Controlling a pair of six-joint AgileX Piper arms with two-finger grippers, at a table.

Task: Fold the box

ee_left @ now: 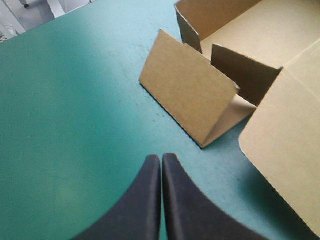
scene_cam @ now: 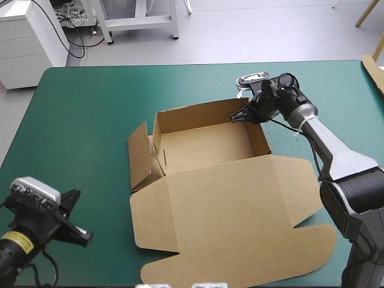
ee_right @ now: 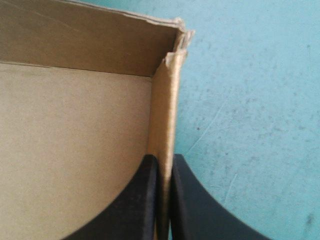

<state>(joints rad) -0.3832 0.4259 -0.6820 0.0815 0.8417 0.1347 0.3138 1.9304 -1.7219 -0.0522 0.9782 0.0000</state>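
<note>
Box stands at the middle of the table as an open tray, lid flat toward the near edge, left flap leaning outward. Right end effector is clamped on the right wall by the far corner, one finger inside, one outside. Left end effector, fingers together, hangs near the near-left corner, the flap between it and the tray, bare table wide open to the left and beyond.

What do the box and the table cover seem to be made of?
The box: brown board, matte, probably thin cardboard; its corner edge is frayed in the right wrist view. The teal-green cover: likely a smooth mat; faint scuffs, soft sheen.
</note>
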